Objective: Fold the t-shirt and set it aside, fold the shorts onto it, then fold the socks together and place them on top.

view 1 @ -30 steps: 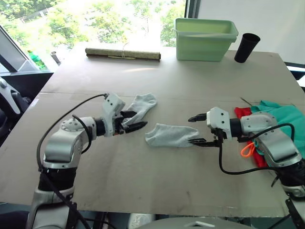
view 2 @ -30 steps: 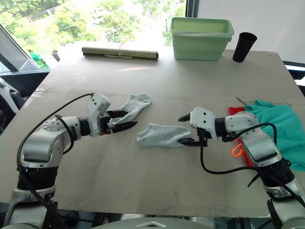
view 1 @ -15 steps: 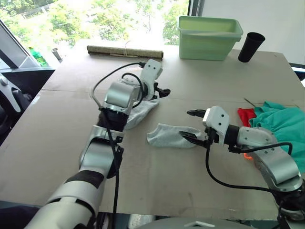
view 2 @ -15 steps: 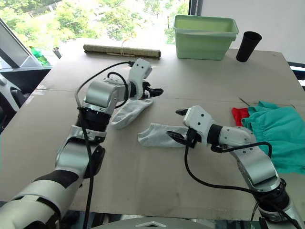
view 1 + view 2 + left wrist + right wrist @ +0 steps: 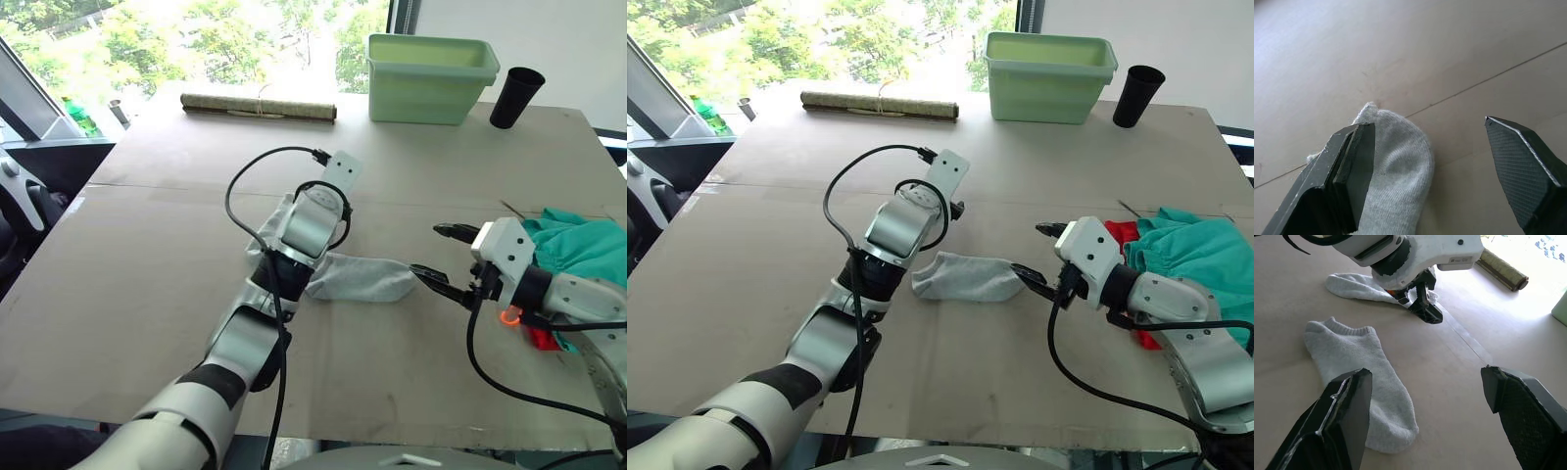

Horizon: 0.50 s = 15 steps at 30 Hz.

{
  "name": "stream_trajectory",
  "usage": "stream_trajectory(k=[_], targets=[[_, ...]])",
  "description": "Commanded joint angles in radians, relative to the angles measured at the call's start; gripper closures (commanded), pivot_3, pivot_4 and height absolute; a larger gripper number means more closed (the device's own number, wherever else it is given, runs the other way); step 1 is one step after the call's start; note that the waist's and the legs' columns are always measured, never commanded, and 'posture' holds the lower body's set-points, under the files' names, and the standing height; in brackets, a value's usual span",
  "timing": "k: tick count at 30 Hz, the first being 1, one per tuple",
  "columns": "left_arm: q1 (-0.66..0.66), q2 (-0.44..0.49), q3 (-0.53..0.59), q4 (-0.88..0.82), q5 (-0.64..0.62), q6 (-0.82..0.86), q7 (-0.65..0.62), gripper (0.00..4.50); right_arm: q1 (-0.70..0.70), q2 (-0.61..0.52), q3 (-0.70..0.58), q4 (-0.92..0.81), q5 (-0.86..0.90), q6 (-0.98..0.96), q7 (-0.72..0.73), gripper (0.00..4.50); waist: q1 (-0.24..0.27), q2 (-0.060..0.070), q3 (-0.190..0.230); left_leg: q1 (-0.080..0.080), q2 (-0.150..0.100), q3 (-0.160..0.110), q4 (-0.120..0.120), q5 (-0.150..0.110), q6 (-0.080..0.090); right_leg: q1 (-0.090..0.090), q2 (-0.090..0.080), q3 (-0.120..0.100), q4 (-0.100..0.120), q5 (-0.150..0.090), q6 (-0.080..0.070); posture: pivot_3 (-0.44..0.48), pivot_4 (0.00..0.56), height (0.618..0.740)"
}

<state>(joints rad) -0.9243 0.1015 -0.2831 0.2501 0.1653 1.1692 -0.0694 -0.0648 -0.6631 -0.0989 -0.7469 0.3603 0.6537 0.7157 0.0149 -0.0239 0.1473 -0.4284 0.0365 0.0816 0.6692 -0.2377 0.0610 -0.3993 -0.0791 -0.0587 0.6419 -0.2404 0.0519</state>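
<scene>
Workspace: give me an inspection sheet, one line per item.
Surface: brown table with seam lines.
Job's things: one sock lies flat mid-table; the other sock lies under the left gripper; shorts lie on the t-shirt at the robot's right, orange drawstring loop showing.
Clutter: green bin, black cup and rolled mat along the far edge.
Grippers: left gripper open over its sock's end; right gripper open, beside the flat sock, apart from it.
Cables: black cable loops off the left arm; another hangs from the right wrist.
Surroundings: window with trees behind.
</scene>
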Motion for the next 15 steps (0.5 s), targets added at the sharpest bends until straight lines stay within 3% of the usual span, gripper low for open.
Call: stream_trajectory(k=[1,7,10,14,15], targets=[[0.005,-0.017,0.019,0.0,0.025,-0.014,0.041,0.69,0.011,-0.024,-0.052,-0.052,0.038,-0.015,0.008,0.74,0.0,0.0,0.0,0.0,0.0,0.0,0.0,-0.001,0.001,0.0,0.0,0.0,0.0,0.0,0.0,0.0,0.15,0.74],[0.043,-0.043,0.057,0.046,0.021,-0.013,0.077,0.69,0.041,-0.052,-0.075,-0.066,0.061,-0.032,0.012,0.74,0.001,0.0,0.0,0.0,0.0,0.0,0.0,-0.001,0.001,0.001,0.0,0.0,0.0,0.0,0.0,0.0,0.15,0.74],[0.064,-0.056,0.071,0.045,0.01,0.009,0.073,1.48,0.054,-0.06,-0.094,-0.073,0.074,-0.027,0.005,0.74,0.0,0.0,-0.001,0.002,0.0,0.0,0.0,-0.002,0.003,0.002,-0.001,0.0,0.0,0.0,0.0,0.0,0.15,0.74],[0.074,-0.063,0.075,0.049,0.016,0.006,0.079,3.53,0.073,-0.069,-0.118,-0.081,0.088,-0.022,-0.003,0.74,-0.003,0.0,-0.001,0.004,0.0,0.001,0.0,-0.002,0.004,0.003,0.0,0.002,0.0,0.0,0.0,0.0,0.15,0.74],[0.077,-0.063,0.077,0.051,0.019,0.005,0.082,3.76,0.078,-0.07,-0.125,-0.084,0.093,-0.019,-0.006,0.74,-0.003,0.0,-0.001,0.005,0.001,0.002,-0.001,-0.002,0.004,0.003,0.0,0.002,0.0,0.0,0.0,0.0,0.15,0.74]])
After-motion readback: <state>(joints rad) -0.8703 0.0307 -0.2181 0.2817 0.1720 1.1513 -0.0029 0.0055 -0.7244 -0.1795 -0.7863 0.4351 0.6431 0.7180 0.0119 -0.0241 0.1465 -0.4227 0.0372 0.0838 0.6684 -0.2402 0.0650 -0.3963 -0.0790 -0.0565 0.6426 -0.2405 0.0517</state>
